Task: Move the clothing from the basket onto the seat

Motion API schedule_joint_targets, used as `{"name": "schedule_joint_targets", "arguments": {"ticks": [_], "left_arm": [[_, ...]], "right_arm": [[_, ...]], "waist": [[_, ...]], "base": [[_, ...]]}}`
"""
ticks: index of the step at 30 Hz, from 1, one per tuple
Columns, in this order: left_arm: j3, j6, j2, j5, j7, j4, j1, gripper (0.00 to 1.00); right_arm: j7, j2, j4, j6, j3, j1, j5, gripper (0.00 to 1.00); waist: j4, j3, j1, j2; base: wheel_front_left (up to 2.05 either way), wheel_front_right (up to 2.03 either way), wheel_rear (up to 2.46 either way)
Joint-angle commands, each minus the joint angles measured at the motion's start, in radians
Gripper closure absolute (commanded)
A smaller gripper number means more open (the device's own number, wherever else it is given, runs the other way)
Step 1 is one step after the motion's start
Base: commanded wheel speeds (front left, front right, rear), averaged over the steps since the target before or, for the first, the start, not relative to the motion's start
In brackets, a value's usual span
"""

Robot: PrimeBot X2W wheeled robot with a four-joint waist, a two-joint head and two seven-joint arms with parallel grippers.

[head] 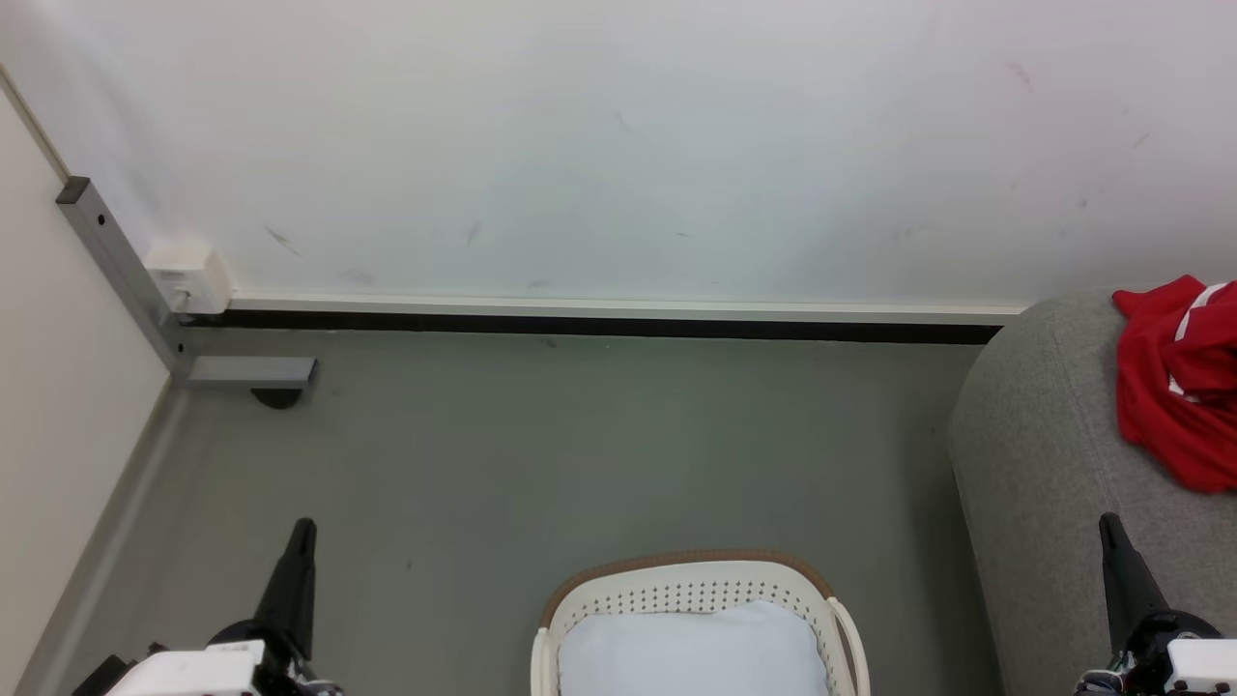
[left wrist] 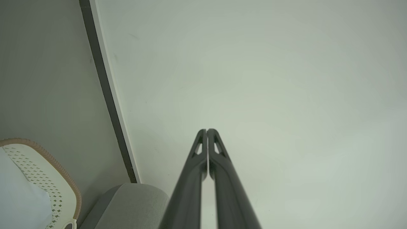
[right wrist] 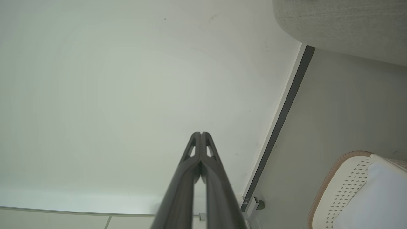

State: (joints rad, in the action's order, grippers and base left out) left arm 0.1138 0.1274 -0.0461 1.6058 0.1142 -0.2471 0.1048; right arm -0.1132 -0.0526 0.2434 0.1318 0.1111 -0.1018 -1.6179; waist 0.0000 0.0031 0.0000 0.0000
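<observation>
Head view: the red clothing (head: pixel 1174 382) lies on the seat (head: pixel 1039 445), and a pale cushion (head: pixel 691 648) sits in the basket (head: pixel 696 583). My left gripper (head: pixel 302 530) and right gripper (head: pixel 1110 524) are pressed together, empty. I reckon a careless right-arm swing could snag the clothing and drag it off.

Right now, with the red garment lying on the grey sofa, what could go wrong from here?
1. The bright red fabric garment lies bunched near the rounded side of the light-grey upholstered sofa; it might slide off.
2. The cream perforated plastic basket holds a pale bluish-white pillow-like fabric, which could be mistaken for clothing.
</observation>
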Motion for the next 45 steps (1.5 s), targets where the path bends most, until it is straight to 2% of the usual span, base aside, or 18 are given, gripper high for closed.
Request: {"name": "schedule_joint_targets", "arguments": {"ticks": [1,45], "left_arm": [[0.001,0.006,-0.008,0.013,0.004,0.004,0.008,1.00],[0.001,0.006,-0.008,0.013,0.004,0.004,0.008,1.00]], "right_arm": [[-0.002,0.002,0.002,-0.002,0.005,-0.012,0.006,1.00],[-0.004,0.002,0.002,-0.002,0.006,-0.013,0.008,1.00]], "waist": [[0.000,0.000,0.0000,0.0000],[0.000,0.000,0.0000,0.0000]], "base": [[0.00,0.00,0.00],[0.00,0.00,0.00]]}}
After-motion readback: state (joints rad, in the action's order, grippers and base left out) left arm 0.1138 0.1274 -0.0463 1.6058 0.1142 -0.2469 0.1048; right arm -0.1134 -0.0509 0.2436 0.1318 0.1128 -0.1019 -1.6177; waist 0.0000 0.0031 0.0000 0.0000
